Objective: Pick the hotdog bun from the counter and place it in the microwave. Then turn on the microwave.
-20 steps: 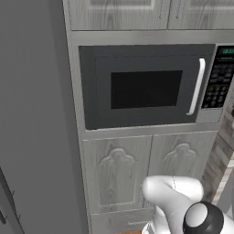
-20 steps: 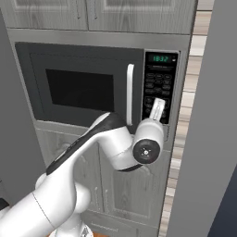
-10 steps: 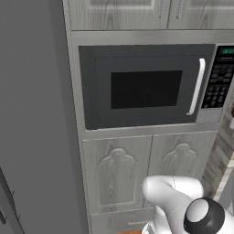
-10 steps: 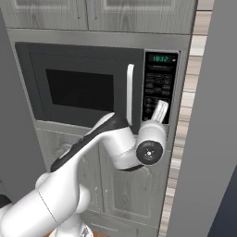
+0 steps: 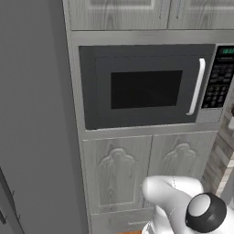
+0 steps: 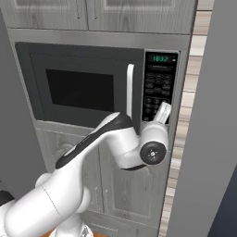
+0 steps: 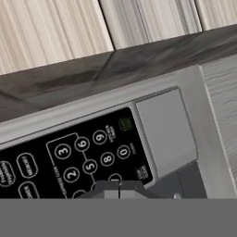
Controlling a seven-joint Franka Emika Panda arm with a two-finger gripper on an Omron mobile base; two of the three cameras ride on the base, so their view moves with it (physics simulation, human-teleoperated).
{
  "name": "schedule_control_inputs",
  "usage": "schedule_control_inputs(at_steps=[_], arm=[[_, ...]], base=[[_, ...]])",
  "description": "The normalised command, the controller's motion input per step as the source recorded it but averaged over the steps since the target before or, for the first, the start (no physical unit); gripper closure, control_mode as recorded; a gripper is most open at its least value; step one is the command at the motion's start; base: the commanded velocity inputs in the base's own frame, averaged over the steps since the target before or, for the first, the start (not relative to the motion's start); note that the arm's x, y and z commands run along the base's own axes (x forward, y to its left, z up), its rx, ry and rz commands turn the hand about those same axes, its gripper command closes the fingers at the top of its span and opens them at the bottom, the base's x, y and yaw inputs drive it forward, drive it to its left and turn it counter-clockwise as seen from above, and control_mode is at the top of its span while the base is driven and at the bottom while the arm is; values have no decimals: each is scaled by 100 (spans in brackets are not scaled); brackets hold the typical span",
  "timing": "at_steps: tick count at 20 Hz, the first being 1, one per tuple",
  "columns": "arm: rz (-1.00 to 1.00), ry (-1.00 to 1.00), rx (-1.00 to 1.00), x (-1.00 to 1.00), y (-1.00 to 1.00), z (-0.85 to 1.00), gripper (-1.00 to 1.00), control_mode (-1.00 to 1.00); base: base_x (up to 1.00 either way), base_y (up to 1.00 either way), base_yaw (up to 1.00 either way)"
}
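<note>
The microwave (image 5: 146, 89) is built into grey cabinets, and its door with the dark window is closed. Its white vertical handle (image 6: 130, 90) sits next to the black keypad (image 6: 157, 90), whose display glows green. My gripper (image 6: 164, 108) is held up at the lower right part of that keypad. In the hand view the gripper (image 7: 118, 189) is shut, its tips together and nothing between them, right at the number buttons of the keypad (image 7: 83, 157). The hotdog bun is out of view. So is the counter.
Grey cabinet doors (image 5: 151, 169) run below the microwave, with more above it. A tall flat grey panel (image 5: 32, 114) stands to the left. A grey wall panel (image 6: 208, 139) rises close on the right, past a strip of brick backsplash (image 6: 185, 106).
The hand has crept slightly to the right and down along the keypad. The microwave door stays closed and the fingers stay shut.
</note>
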Motion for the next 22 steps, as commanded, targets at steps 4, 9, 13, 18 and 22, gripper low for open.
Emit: schedule_control_inputs(at_steps=[4,9,13,18,22], arm=[[0,0,3,11,-4,-10,100,-100],[0,0,2,13,-4,-11,100,-100],[0,0,1,13,-4,-14,100,-100],[0,-2,0,12,-7,-11,100,-100],[0,-2,0,13,-8,-8,100,-100]], base=[[0,0,0],[0,0,0],[0,0,0],[0,0,0],[0,0,0]])
